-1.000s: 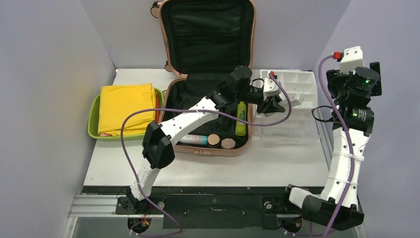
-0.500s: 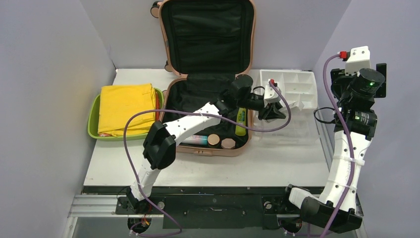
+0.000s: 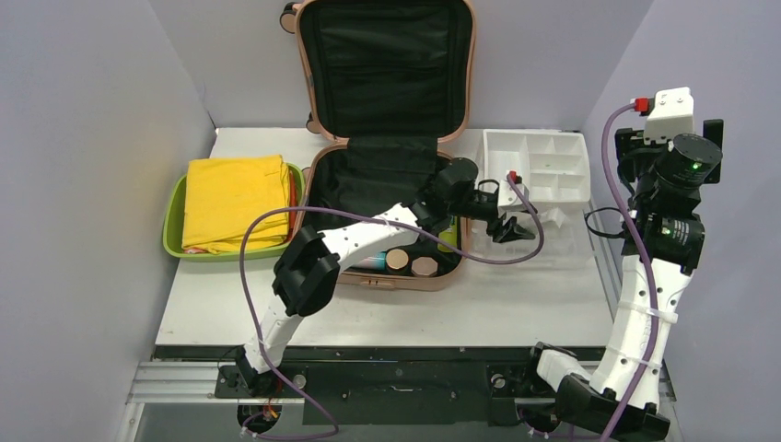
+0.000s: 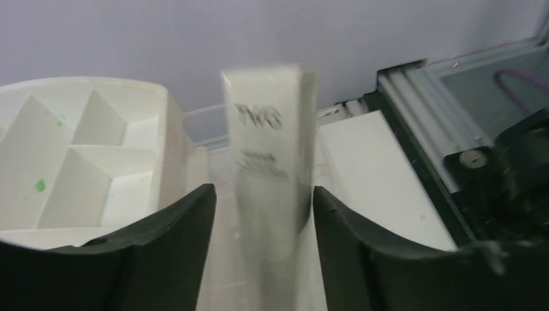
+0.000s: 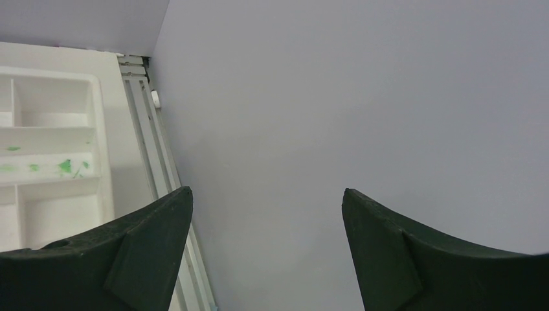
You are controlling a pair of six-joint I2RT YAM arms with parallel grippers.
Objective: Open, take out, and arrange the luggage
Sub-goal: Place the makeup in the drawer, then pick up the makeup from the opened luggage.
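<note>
The salmon-pink luggage (image 3: 391, 281) lies open on the table, its black-lined lid standing upright at the back. Inside it are a green bottle (image 3: 448, 238), two round lids (image 3: 411, 263) and a small can (image 3: 364, 261). My left gripper (image 3: 514, 228) reaches past the luggage's right edge, well above the table. A blurred white box (image 4: 268, 149) stands between its fingers with a gap on each side, so the left gripper (image 4: 262, 194) is open. The box (image 3: 555, 216) lies in front of the white organizer (image 3: 543, 166). My right gripper (image 5: 267, 201) is open and empty, raised at the right wall.
A lime-green tub (image 3: 175, 216) with folded yellow cloth (image 3: 232, 201) sits left of the luggage. The white organizer (image 4: 78, 162) has several empty compartments with green specks. The right arm (image 3: 677, 161) stands tall at the table's right edge, by the rail.
My left gripper has drawn back from the organizer toward the near side and its jaws have widened off the white box. The right arm has risen a little.
</note>
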